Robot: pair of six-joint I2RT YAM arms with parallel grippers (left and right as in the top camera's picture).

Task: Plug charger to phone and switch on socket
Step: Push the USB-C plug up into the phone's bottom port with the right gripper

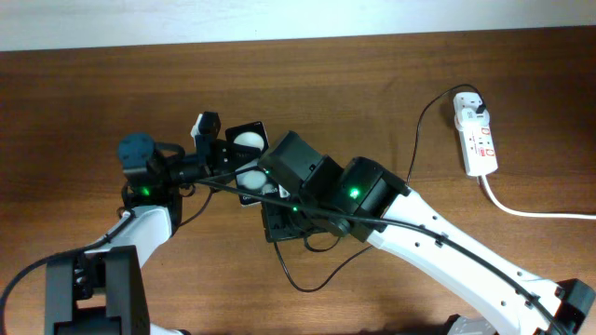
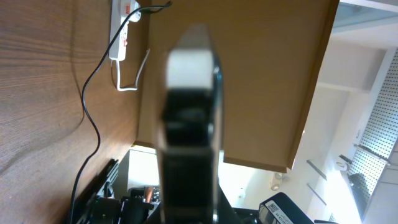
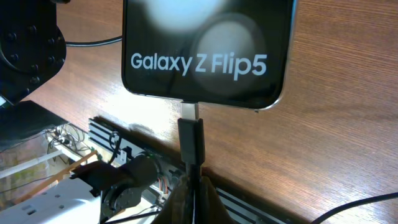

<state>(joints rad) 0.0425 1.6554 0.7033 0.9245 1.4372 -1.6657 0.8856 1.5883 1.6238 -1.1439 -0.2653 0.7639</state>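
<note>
The right gripper (image 3: 193,190) is pinching the small black connector (image 3: 190,140) of the long thin black charger cable (image 2: 84,93). Its jaws are closed tight on the connector body, just beneath the small flat black rectangular phone (image 3: 205,50) with the white lettering. The connector's long axis is pointing straight at the phone's short lettered edge. Its silver tip is meeting that edge near the middle, so any remaining push would be running along this same line, away from the gripper and into the phone. Whether the tip is fully seated cannot be told from these views.

The left gripper (image 1: 223,154) is closed too. In the overhead view it appears to be clamping the phone from the side facing away from the white elongated power-strip socket (image 1: 477,140), holding the phone against the push. The left wrist view is too blurred to confirm that hold.

The phone is sitting between the two grippers, over the brown wooden counter (image 1: 372,74). The socket is lying well apart from the phone, on the right arm's side, with its long axis running roughly toward and away from the robot. The cable is trailing from the phone across to the socket's far end, where it appears to be ending in a white adapter (image 1: 470,110). Judging by this layout, the right arm is the nearer one for reaching the socket's red-marked switches.
</note>
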